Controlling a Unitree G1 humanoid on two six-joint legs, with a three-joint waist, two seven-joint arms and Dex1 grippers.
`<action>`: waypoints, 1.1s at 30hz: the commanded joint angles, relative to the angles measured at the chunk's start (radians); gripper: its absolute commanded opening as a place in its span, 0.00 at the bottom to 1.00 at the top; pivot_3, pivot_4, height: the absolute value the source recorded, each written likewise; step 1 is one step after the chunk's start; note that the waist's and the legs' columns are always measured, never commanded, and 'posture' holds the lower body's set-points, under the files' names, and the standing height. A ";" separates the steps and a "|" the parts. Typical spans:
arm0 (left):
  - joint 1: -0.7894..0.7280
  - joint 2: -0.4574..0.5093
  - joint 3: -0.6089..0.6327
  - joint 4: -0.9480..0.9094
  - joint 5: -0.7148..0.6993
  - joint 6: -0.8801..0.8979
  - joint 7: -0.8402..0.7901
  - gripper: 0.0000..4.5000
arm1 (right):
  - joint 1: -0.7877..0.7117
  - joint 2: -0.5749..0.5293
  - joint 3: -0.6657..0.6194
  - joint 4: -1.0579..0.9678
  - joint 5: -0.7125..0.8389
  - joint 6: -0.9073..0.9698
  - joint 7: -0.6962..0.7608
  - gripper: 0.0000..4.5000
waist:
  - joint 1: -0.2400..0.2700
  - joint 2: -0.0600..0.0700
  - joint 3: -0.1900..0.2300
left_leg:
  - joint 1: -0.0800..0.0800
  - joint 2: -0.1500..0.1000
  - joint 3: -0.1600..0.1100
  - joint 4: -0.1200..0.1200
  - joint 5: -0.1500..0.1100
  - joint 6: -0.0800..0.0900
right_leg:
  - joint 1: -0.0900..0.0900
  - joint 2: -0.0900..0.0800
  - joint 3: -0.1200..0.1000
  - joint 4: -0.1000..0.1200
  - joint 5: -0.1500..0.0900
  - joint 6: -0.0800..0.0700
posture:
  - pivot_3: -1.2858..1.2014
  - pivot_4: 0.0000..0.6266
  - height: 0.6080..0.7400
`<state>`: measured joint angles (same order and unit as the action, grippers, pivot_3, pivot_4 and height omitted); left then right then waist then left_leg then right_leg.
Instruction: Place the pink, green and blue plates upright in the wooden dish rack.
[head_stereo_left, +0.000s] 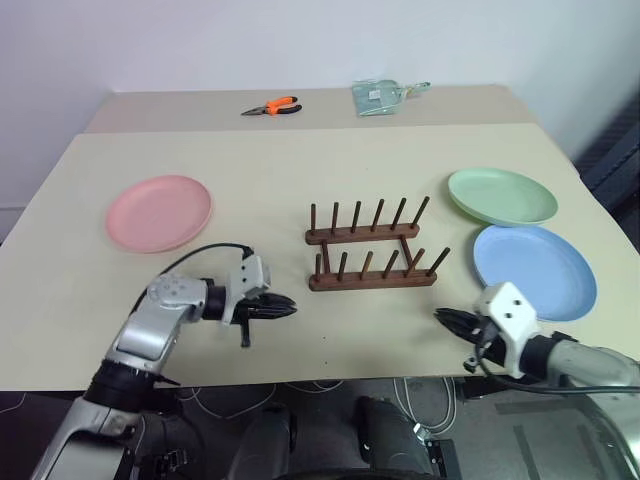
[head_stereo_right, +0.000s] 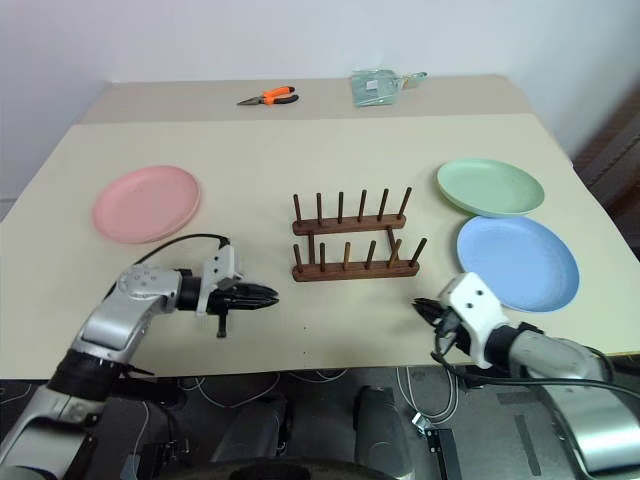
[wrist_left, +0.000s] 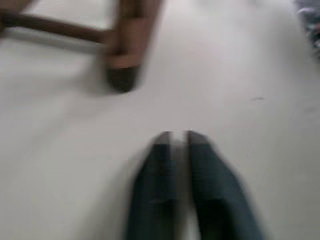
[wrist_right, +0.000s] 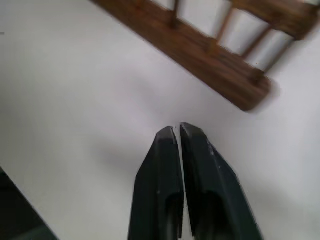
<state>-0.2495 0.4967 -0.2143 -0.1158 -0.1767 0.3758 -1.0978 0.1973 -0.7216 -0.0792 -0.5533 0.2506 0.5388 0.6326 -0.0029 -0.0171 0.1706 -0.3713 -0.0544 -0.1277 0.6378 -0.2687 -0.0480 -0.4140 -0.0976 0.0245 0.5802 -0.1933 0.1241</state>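
A: Where do the plates lie?

B: All three are flat on the desk (head_stereo_left: 300, 150), none in the rack (head_stereo_left: 372, 250) yet. The pink plate (head_stereo_left: 159, 212) is at the left, well apart from the rack. The green plate (head_stereo_left: 502, 196) is at the right, and the blue plate (head_stereo_left: 533, 271) sits just near of it; their rims look close, though I cannot tell if they touch. The rack stands in the middle, its pegs bare.

A: And the grippers?

B: The left gripper (head_stereo_left: 285, 309) hovers low at the near edge, left of the rack, fingers clenched on nothing. The right gripper (head_stereo_left: 446, 320) is near the blue plate's near-left rim, also pinched together and empty.

A: How will the plates handle?

B: They look like matte plastic, so I'd judge them light, stiff and not fragile, but lying flat they offer little to hold. The raised rim is the place: one finger under the lip, one on top, at the edge nearest the gripper. A matte surface should slip less, yet a thin rim could pivot in a two-finger pinch when tipped upright.

A: Which first?

B: The blue one seems closest to the right gripper.
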 joint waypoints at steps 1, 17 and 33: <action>-0.012 -0.106 -0.045 -0.047 0.086 0.032 0.214 0.06 | -0.091 0.038 0.082 0.080 -0.123 -0.026 -0.100 0.00 | 0.010 0.000 0.000 | 0.000 0.000 0.000 0.001 0.000 0.000 | 0.000 0.000 0.000 0.000 0.000 0.000 | 0.52 0.24 1.00; -0.170 -0.241 0.006 0.265 0.175 0.004 0.565 0.06 | -0.434 0.172 0.184 0.516 -0.327 -0.158 -0.245 0.00 | 0.009 0.000 -0.001 | 0.007 -0.001 0.000 0.002 0.000 0.000 | 0.006 0.000 0.000 0.002 0.004 -0.002 | 0.52 0.24 1.00; -0.415 -0.223 0.809 0.302 0.000 0.134 1.405 0.86 | -0.384 0.146 0.201 0.249 -0.203 -0.163 -0.002 0.92 | -0.008 -0.001 0.000 | 0.010 -0.002 -0.002 -0.005 0.000 -0.001 | 0.006 -0.001 -0.001 0.001 0.001 0.006 | 0.52 0.24 1.00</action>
<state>-0.6565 0.2978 0.5403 0.2246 -0.1474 0.4654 0.2137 -0.1509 -0.5756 0.1174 -0.2993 0.0508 0.3985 0.6225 -0.0110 -0.0185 0.1709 -0.3611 -0.0565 -0.1297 0.6329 -0.2683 -0.0493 -0.4077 -0.0981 0.0239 0.5807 -0.1920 0.1302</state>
